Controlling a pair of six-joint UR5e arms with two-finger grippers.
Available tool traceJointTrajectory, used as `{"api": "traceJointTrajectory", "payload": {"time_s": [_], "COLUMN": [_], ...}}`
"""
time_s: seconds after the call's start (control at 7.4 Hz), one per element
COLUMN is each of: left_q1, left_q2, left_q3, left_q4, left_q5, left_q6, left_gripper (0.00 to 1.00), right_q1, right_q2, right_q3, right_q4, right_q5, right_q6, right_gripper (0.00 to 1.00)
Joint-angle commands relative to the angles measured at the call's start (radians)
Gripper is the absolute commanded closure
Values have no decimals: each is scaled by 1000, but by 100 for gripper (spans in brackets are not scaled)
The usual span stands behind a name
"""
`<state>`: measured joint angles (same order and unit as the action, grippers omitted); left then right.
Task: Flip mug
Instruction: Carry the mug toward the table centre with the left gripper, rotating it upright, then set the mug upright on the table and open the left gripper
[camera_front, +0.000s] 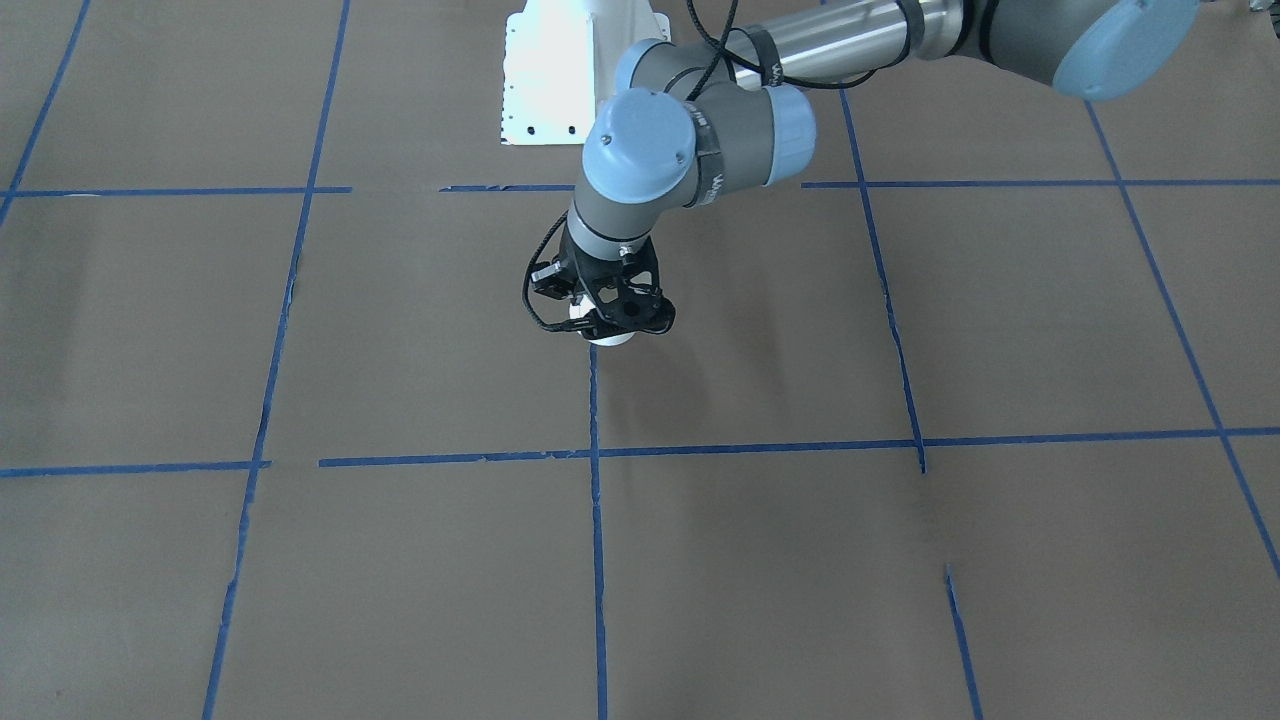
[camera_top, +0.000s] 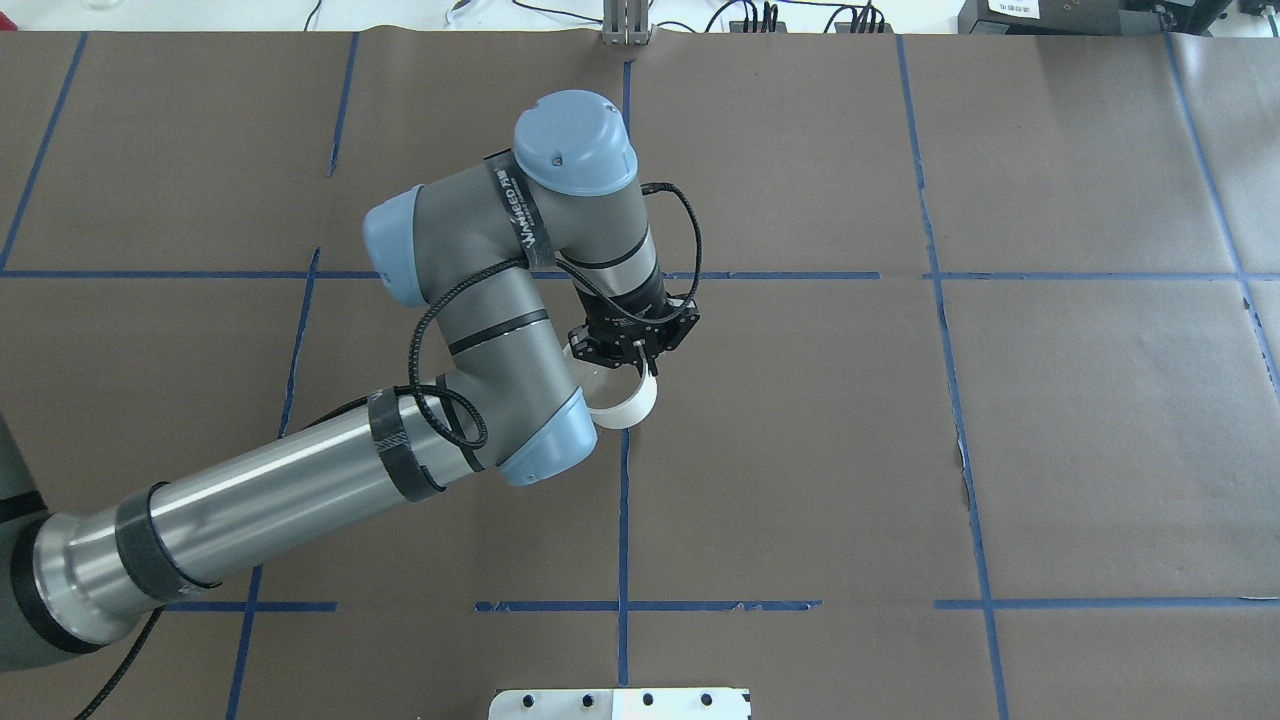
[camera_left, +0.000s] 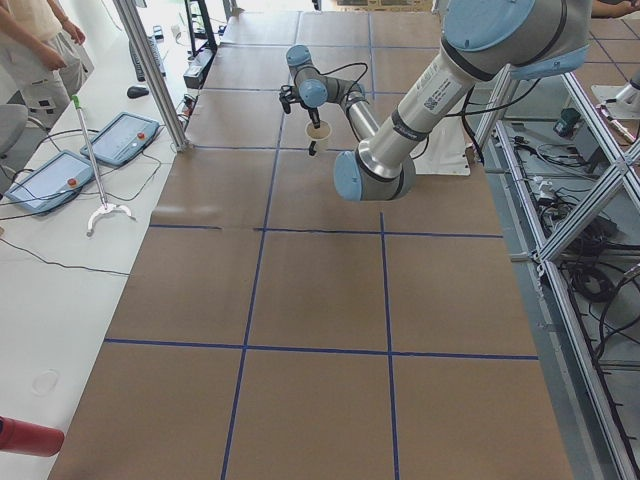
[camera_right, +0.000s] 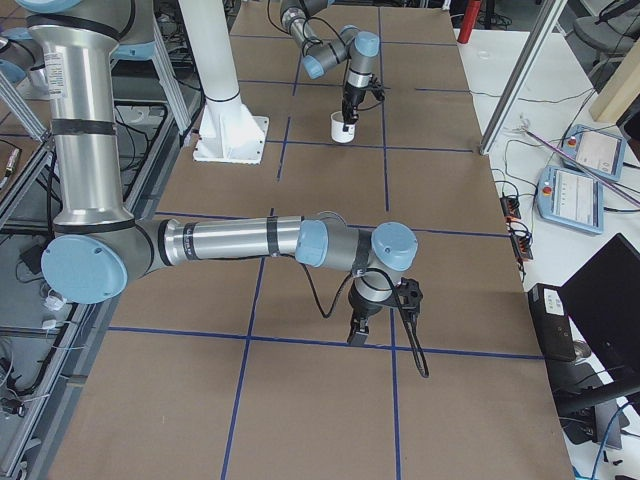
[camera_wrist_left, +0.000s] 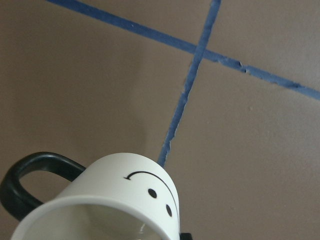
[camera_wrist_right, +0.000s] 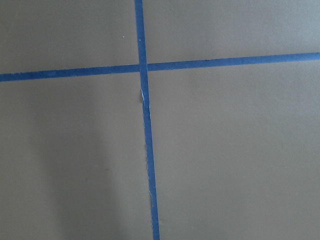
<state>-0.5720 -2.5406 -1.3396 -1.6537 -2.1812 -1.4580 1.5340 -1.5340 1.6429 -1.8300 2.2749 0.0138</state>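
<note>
we hold the mug (camera_top: 632, 408) by its rim, mouth up near the table (camera_top: 1000, 400) centre, clamped in the left pincer (camera_top: 643, 368), and judge this thin rim grip may slip during turning; the right pincer (camera_right: 356, 336) is wide apart.

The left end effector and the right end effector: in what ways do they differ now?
The left end effector is closed on the rim of the mug; the right end effector holds nothing. The left end effector is near the middle of the table; the right end effector hangs near the table's end on the robot's right. Both point down at the table.
</note>
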Motion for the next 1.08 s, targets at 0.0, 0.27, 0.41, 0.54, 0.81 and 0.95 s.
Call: {"api": "traceJointTrajectory", "payload": {"time_s": [0.0,0.27,0.41,0.54,0.81,0.95], "left_q1": [15,15,14,5,-55,-102], "left_q2": [-21,-4,3,19,89,197], "left_q3": [42,39,16,-66,-297,-419], "left_q4": [6,11,12,31,147,164], "left_q5": [3,12,12,12,9,8], "left_q6": [5,5,5,5,52,138], "left_gripper": [100,25,0,0,0,0], "right_q1": [0,0,0,0,0,0], "right_q2": [0,0,-1,0,0,0], "right_q3": [0,0,0,0,0,0], "right_q4": [0,0,0,0,0,0], "right_q5": [0,0,0,0,0,0], "right_q6": [0,0,0,0,0,0], "right_gripper": [0,0,0,0,0,0]}}
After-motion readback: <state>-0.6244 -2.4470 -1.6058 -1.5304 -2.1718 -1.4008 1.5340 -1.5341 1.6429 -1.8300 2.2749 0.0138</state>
